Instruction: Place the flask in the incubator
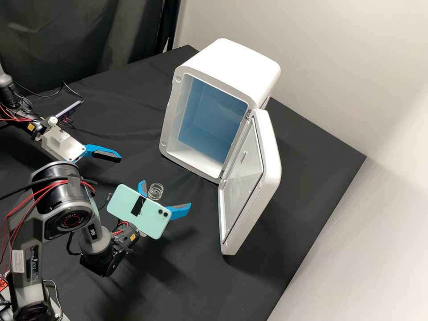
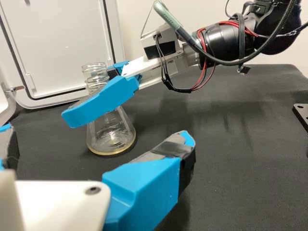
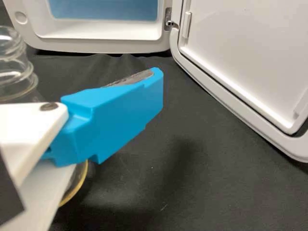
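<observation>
**Flask on bench, outside incubator; both hands open**

Item 1. The flask (image 1: 155,191) is a clear glass conical vessel with a threaded neck and no cap. It stands upright on the black bench (image 1: 312,178), a short way in front of the incubator (image 1: 232,67) and not inside it.

Item 2. The incubator is a small white cabinet with a pale blue interior. Its door (image 1: 252,178) is swung fully open on the side nearer the bench's right edge, with the inner face showing. Nothing is seen inside the chamber.

Item 3. The right hand (image 1: 166,196) is low over the bench at the flask. Its two blue fingers are spread wide, one on each side of the flask's neck, so the flask sits in the gap. The neck is close to the farther finger; whether they touch cannot be told. The flask's base rests on the bench, and the fingers are not closed on it. A mint-green phone (image 1: 140,211) is mounted on this arm just behind the hand.

Item 4. The left hand (image 1: 104,154) is farther back on the bench, well apart from the flask and pointing toward it. Its fingers stand apart and hold nothing.
</observation>
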You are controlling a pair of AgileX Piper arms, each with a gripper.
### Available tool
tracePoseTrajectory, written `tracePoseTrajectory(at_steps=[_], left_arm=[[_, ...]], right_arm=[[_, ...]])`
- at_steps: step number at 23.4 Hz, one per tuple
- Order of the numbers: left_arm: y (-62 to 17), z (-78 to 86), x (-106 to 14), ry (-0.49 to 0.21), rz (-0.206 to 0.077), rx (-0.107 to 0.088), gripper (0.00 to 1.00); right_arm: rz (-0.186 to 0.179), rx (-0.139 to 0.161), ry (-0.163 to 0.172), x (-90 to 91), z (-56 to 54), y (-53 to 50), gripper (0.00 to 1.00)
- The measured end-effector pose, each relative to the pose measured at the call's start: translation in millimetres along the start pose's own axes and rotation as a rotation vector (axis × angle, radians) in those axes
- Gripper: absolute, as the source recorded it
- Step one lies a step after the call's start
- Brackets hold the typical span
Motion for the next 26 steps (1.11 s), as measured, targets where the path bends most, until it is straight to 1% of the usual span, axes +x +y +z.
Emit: tracePoseTrajectory(at_steps=[4, 5, 6, 7, 10, 13, 16, 19, 23, 25, 26], left_arm=[[0.0, 0.0, 0.0, 0.0, 0.0, 0.0, 1.0], [-0.1, 0.4, 0.0, -0.001, 0.0, 0.0, 1.0], [-0.1, 0.7, 0.1, -0.002, 0.0, 0.001, 1.0], [-0.1, 0.7, 0.1, -0.002, 0.0, 0.001, 1.0], [-0.2, 1.1, 0.1, -0.004, -0.001, 0.001, 1.0], [-0.7, 1.1, -0.3, -0.004, -0.003, 0.0, 1.0], [-1.6, 1.1, -1.0, -0.003, -0.006, 0.0, 1.0], [-1.7, 1.8, -0.9, -0.005, -0.007, 0.0, 1.0], [-1.9, 3.1, -0.8, -0.01, -0.008, 0.001, 1.0], [-1.9, 2.8, -0.8, -0.009, -0.008, 0.001, 1.0], [-1.9, 2.8, -0.8, -0.009, -0.008, 0.001, 1.0]], right_arm=[[-0.022, 0.026, 0.022, 1.3, -3.9, -3.2, 1.0], [-0.037, 0.03, 0.033, 1.1, -5.3, -5.1, 1.0], [-0.042, 0.038, 0.034, 0.6, -5.5, -6.0, 1.0], [-0.056, 0.049, 0.039, -0.7, -6.4, -8.6, 1.0], [-0.096, 0.068, 0.052, -4.6, -8.3, -15.2, 1.0], [-0.129, 0.064, 0.067, -7.5, -10.2, -20.2, 1.0], [-0.145, 0.063, 0.071, -10.4, -9.5, -22.1, 1.0], [-0.142, 0.067, 0.061, -12.5, -7.4, -21.9, 1.0], [-0.138, 0.041, 0.059, -12.8, -6.5, -21.2, 1.0], [-0.137, 0.038, 0.059, -12.8, -6.5, -21.2, 1.0], [-0.137, 0.032, 0.059, -12.8, -6.5, -21.2, 1.0]])
